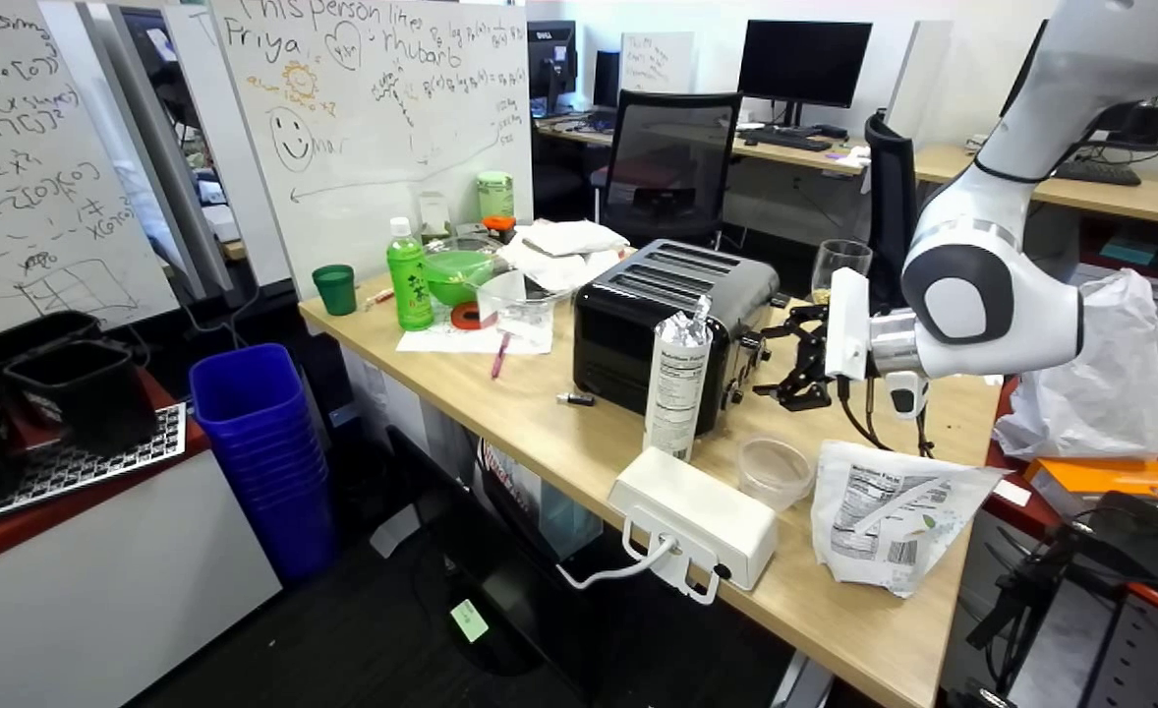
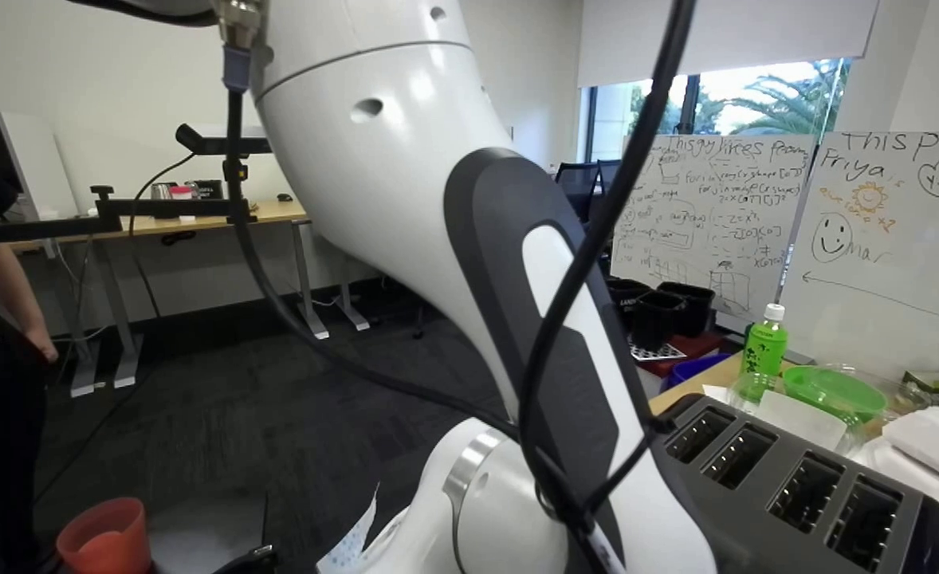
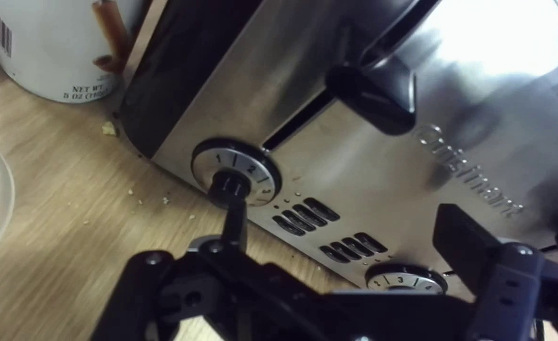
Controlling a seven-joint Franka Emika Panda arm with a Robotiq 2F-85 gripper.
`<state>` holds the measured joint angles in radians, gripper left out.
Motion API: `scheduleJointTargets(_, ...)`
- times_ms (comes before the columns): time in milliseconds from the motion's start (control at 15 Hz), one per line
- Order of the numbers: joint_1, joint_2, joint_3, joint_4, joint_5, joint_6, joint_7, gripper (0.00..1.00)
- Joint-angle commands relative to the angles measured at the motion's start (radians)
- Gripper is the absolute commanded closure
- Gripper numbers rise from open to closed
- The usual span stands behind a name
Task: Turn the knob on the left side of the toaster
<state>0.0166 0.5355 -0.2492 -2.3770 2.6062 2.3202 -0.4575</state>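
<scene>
Wooden table (image 1: 530,398), toaster (image 1: 628,334) with knobs (image 3: 229,184) facing the spread gripper (image 3: 340,206), slots (image 2: 806,490) running lengthwise toward it

In an exterior view, the counter (image 1: 540,382) is seen from above, well back. In an exterior view facing out over the floor (image 2: 238,430), the arm (image 2: 477,231) looms close, the toaster (image 2: 784,443) at lower right. Both exterior views share toaster and whiteboard (image 1: 382,157). The wrist view peers past the hand (image 3: 343,215) at nearby knobs (image 3: 236,169).

End effector (image 3: 341,216), jaws wide apart
</scene>
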Motion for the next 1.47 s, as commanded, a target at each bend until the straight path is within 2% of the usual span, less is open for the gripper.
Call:
scheduleJointTargets(0, -0.002, 0.002, -0.005, -0.006, -0.013, 0.013, -0.011, 0.0)
scheduleJointTargets(600, -0.028, -0.015, -0.064, -0.054, -0.055, -0.008, -0.031, 0.0)
scheduleJointTargets(733, -0.044, -0.026, -0.064, -0.075, -0.14, -0.007, 0.017, 0.0)
scheduleJointTargets(800, -0.032, -0.001, -0.062, -0.048, -0.089, 0.004, -0.009, 0.0)
scheduleJointTargets(933, -0.041, -0.006, -0.062, -0.059, -0.123, 0.003, 0.002, 0.0)
scheduleJointTargets(1400, -0.041, -0.009, -0.061, -0.06, -0.127, 0.003, 0.002, 0.0)
